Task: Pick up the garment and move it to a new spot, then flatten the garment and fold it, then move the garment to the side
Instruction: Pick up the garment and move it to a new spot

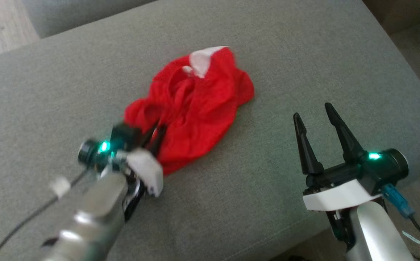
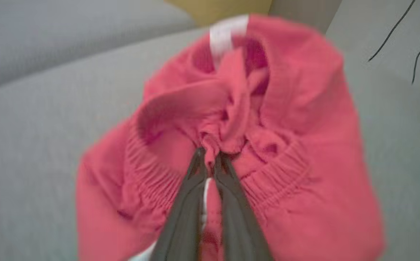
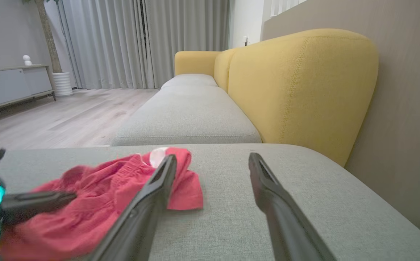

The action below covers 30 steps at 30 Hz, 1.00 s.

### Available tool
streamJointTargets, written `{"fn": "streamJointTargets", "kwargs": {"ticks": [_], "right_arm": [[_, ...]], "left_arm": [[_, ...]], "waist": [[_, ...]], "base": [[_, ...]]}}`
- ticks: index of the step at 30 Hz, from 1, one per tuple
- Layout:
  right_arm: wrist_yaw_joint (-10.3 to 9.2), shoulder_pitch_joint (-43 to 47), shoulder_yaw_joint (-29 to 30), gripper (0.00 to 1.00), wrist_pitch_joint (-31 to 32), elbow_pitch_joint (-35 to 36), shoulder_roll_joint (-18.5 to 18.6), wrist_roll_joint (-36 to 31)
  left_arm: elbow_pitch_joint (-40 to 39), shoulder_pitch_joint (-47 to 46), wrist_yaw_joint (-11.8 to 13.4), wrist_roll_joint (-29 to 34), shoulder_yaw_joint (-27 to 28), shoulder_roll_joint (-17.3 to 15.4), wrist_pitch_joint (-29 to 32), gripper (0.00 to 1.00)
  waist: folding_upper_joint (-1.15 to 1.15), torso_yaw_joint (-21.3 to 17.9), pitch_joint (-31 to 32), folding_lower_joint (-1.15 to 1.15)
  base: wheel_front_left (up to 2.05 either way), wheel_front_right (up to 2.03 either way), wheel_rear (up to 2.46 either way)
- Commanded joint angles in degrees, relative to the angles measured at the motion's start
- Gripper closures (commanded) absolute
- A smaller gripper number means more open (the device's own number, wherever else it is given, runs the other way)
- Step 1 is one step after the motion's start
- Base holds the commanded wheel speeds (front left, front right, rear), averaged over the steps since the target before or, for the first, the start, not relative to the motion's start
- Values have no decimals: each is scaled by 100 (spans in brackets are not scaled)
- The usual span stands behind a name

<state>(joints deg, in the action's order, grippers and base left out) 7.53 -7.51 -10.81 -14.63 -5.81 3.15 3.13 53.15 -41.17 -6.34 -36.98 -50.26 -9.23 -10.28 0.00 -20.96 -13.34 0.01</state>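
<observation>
A crumpled red garment (image 1: 195, 105) with a white patch at its far end lies on the grey cushion (image 1: 275, 65). My left gripper (image 1: 157, 132) is shut on a fold near the elastic waistband at the garment's near-left edge. In the left wrist view the two dark fingers (image 2: 195, 181) pinch a bunch of the red garment (image 2: 304, 145). My right gripper (image 1: 315, 114) stands open to the right of the garment, apart from it, nothing between its fingers. In the right wrist view the garment (image 3: 97, 195) lies left of the open right gripper (image 3: 213, 159).
The grey cushion's front edge runs near my right arm. A yellow sofa back (image 3: 296, 87) and another grey seat (image 3: 188, 119) lie beyond the cushion. Wooden floor (image 3: 61, 116), curtains and a low cabinet (image 3: 10, 85) stand further off. A cable (image 1: 21, 221) trails from my left arm.
</observation>
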Motion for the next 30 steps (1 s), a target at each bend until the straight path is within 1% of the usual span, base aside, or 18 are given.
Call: {"fn": "streamJointTargets", "kwargs": {"ticks": [1,2,3,4,7,8,10,13,17,19,23,26,30], "right_arm": [[-4,-95,-119,0,-37,206,-26,58],[-4,-85,-112,0,-37,199,-26,58],[-4,-65,-97,0,-37,185,-26,49],[-4,-35,-75,0,-37,169,-26,34],[-4,89,-36,0,-37,90,-26,-17],[-4,135,-31,0,-37,57,-26,-31],[-4,227,-21,0,-37,-12,-27,-37],[-4,397,-19,0,-37,-146,-27,-42],[-4,593,65,0,-37,-258,-27,-83],[-4,684,158,0,-37,-298,-27,-81],[-4,893,359,0,-37,-363,-27,-82],[-4,1060,402,0,-37,-428,-27,-138],[-4,1420,598,0,-37,-421,-27,-147]], "left_arm": [[-88,-321,58,49,130,-106,-125,100],[40,-206,83,85,98,-85,-220,99],[133,-120,103,111,81,-47,-293,62],[190,-58,139,124,91,2,-355,0],[149,55,351,214,203,105,-457,0],[-11,85,475,279,298,113,-464,0],[-522,274,732,434,584,97,-468,0],[-1416,864,1122,657,1192,69,-470,0],[-2502,1808,1471,1052,1931,84,-471,0],[-2948,2284,1564,1224,2255,115,-471,0],[-3689,3120,1625,1575,2880,195,-471,0],[-4125,3739,1643,1868,3303,284,-471,0],[-4597,4679,1633,2322,3689,447,-472,0]], "waist": [[0,-25,-46,-1],[0,-12,-47,-1],[0,20,-33,-1],[0,67,-1,-1],[0,250,197,-1],[0,314,279,-1],[0,446,495,-1],[0,657,897,-1],[0,1017,1304,-1],[0,1195,1462,-1],[0,1547,1673,-1],[0,1708,1781,-1],[0,1888,1927,-1]], "base": [[0,0,0],[0,0,0],[0,0,0],[0,0,0],[0,0,0],[0,0,0],[0,0,0],[0,0,0],[0,0,0],[0,0,0],[0,0,0],[0,0,0],[0,0,0]]}}
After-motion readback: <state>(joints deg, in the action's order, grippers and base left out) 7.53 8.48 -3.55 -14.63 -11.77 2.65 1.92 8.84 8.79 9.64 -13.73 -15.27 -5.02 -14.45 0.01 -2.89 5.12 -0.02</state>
